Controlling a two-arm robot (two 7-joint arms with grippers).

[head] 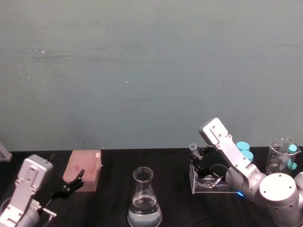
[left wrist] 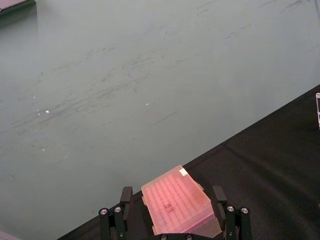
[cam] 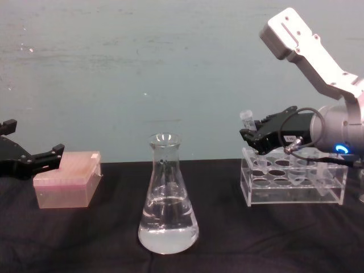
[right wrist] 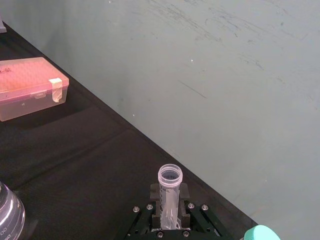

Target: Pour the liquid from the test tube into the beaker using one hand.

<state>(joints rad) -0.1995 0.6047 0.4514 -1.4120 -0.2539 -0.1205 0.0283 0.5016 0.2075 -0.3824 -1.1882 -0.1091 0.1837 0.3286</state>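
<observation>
We see a pink tip box point(cam: 66, 179), teal tube caps point(head: 244, 149), a clear flask point(cam: 168, 196) and a black surface point(cam: 256, 239).

You won't find any text you can read here. The flask point(right wrist: 10, 212) at the lower left of the right wrist view carries small printed marks near its base, and the test tube point(right wrist: 169, 192) at the bottom centre has faint dark marks down its side, but none can be made out. The pink box point(left wrist: 177, 206) shows a small white tag, blank as far as you can tell.
</observation>
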